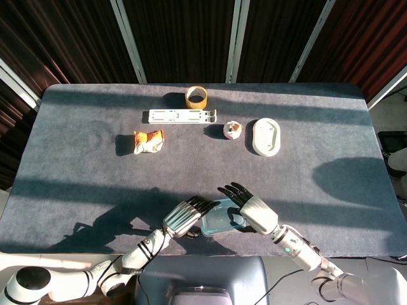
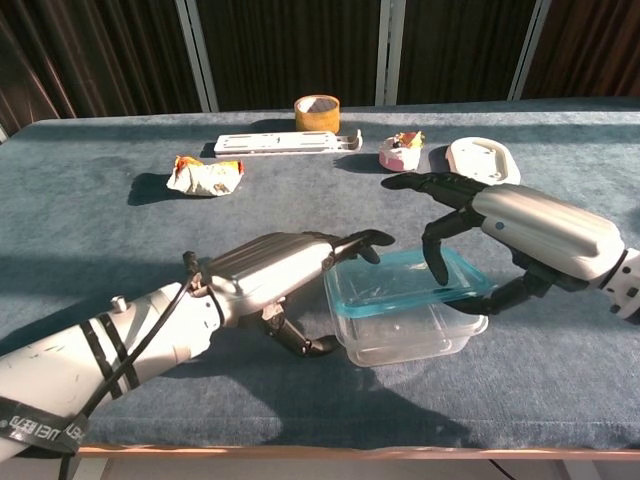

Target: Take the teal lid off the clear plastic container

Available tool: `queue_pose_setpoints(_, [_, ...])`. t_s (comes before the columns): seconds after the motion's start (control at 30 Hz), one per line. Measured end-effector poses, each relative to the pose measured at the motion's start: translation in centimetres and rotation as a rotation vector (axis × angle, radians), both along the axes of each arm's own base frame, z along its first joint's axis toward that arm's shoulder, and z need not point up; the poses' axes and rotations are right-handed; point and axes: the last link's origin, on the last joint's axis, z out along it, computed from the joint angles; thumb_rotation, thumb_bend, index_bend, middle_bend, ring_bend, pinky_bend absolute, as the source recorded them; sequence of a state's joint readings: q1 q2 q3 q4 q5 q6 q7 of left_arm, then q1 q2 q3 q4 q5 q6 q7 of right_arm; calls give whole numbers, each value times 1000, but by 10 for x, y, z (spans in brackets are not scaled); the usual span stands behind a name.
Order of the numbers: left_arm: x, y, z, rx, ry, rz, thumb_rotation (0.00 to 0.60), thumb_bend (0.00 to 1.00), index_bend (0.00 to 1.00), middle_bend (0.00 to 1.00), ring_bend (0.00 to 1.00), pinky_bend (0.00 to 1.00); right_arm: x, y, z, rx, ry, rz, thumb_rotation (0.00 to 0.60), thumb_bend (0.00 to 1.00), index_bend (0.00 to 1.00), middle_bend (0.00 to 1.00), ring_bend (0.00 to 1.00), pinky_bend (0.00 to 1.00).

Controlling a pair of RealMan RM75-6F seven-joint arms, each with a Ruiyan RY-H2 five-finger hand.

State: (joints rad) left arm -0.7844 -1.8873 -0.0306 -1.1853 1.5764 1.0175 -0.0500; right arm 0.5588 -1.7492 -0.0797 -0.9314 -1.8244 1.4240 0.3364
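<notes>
Right now your right hand [image 2: 525,235] has the teal lid [image 2: 410,284] pinched at its right edge, thumb below and fingers [image 2: 437,262] curled over the top, and the lid sits tilted, its right side raised off the clear plastic container [image 2: 412,335] while the left side rests on the rim. Your left hand [image 2: 265,276] braces the container's left end: fingers stretched flat over the lid's far-left corner, thumb hooked low against the container's side wall. From the head view the container [image 1: 219,219] sits at the near edge of the bench [image 1: 76,165], squeezed between both hands, left [image 1: 183,215] and right [image 1: 250,210].

Further back on the grey felt you have a crumpled snack wrapper [image 2: 206,176] to the left, a long white plastic bracket [image 2: 286,143] with a roll of brown tape [image 2: 317,112] just behind it, a small cupcake-like item [image 2: 402,151], and a white oval dish [image 2: 484,163] partly behind your right hand's fingers.
</notes>
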Motion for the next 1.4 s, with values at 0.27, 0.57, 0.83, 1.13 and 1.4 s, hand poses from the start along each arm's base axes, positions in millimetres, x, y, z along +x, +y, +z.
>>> queue_pose_setpoints(0.27, [1, 9, 12, 48, -86, -7, 600, 277, 0, 0, 0, 0, 5, -4, 9, -96, -59, 24, 600, 494, 783, 172, 43, 12])
queue_pose_setpoints(0.57, [-12, 27, 51, 171, -122, -1, 600, 278, 0, 0, 0, 0, 0, -27, 40, -311, -54, 29, 600, 493, 785, 176, 47, 12])
queue_pose_setpoints(0.83, [-68, 27, 106, 310, -30, 69, 600, 279, 0, 0, 0, 0, -48, -43, 63, -413, 142, -87, 600, 494, 676, 175, 43, 5])
queue_pose_setpoints(1.13, [-146, -6, 140, 364, 72, 230, 600, 279, 0, 0, 0, 0, -92, -36, 57, -301, 316, -231, 600, 390, 63, 3, 0, 0])
queue_pose_setpoints(1.4, [-199, -41, 180, 393, 128, 368, 600, 276, 0, 0, 0, 0, -94, -8, 64, -163, 335, -284, 600, 86, 0, 0, 0, 0])
